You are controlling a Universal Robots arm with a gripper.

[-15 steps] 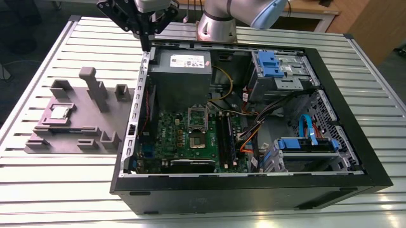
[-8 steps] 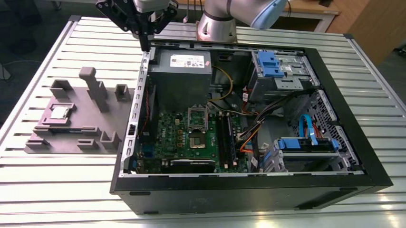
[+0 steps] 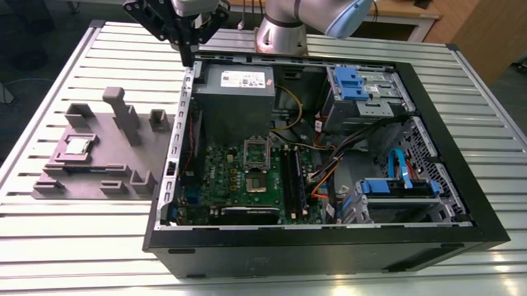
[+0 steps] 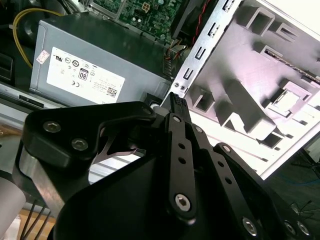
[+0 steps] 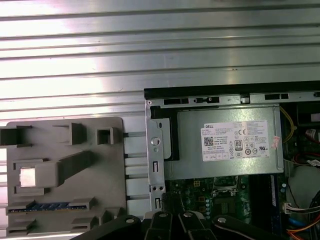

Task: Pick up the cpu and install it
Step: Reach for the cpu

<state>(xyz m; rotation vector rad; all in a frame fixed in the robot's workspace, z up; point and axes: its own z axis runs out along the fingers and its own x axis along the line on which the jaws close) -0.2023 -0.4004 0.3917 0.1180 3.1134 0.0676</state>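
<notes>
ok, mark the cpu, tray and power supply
cpu (image 3: 78,146): exterior view, centre of its metal top.
tray (image 3: 157,151): exterior view, bare floor near the case-side edge.
power supply (image 3: 234,108): exterior view, grey face below its label.

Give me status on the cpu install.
Done: nothing visible. The cpu lies in its pocket on the tray, at the exterior view's left. In hand: nothing; the tool is shut and empty, above the case edge beside the power supply. Left: pickup and seating; the socket shows a dark centre, no chip.

cpu (image 3: 78,146) sits on the tray (image 3: 95,123), exterior view's left of the case (image 3: 329,246).
</notes>
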